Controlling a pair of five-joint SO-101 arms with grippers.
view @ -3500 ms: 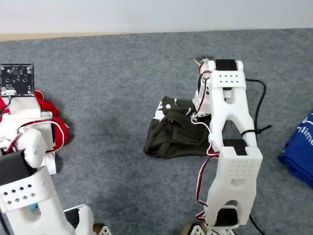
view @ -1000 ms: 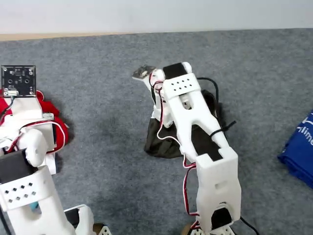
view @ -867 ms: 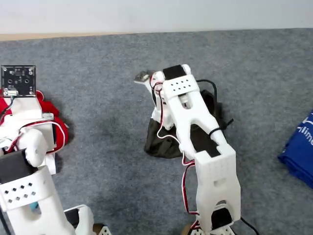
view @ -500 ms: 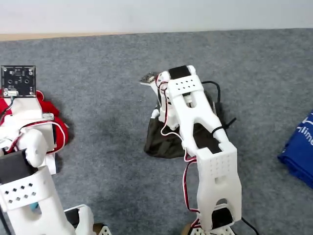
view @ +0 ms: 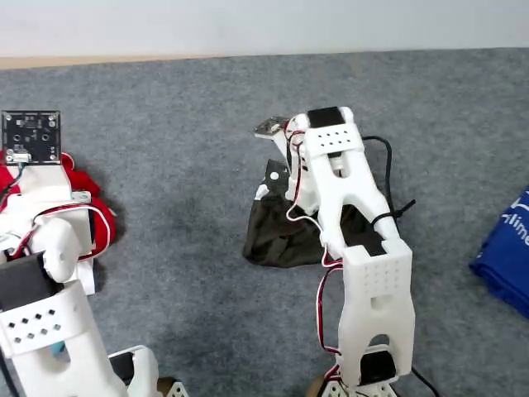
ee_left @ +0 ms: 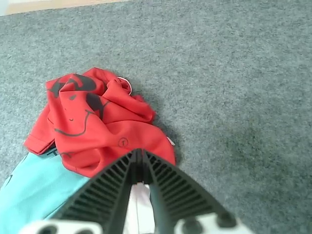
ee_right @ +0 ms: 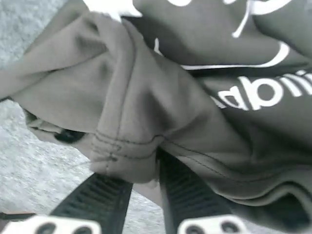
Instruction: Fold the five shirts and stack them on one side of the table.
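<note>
Grey felt tabletop [view: 165,207], white wall [view: 248,25] past far edge. R gripper [ee_right: 144,170] pinches crumpled dark olive shirt [ee_right: 195,97]. L gripper [ee_left: 140,155] closed, empty.

We see a gray mat [view: 165,198] that covers the table. It looks fuzzy, with lots of tiny light and dark specks. In the high view it goes from one side all the way to the other, and down to the near edge.

Along the far edge of the mat, on the left part, we see a thin strip of light brown wood [view: 83,60]. The strip gets thinner toward the middle. Behind it there is a plain white surface [view: 264,25] that runs across the whole top.

In the left wrist view the wood strip [ee_left: 58,4] touches the mat's far edge. In the right wrist view we see a patch of the mat [ee_right: 29,151] up close, with its rough little fibers.
</note>
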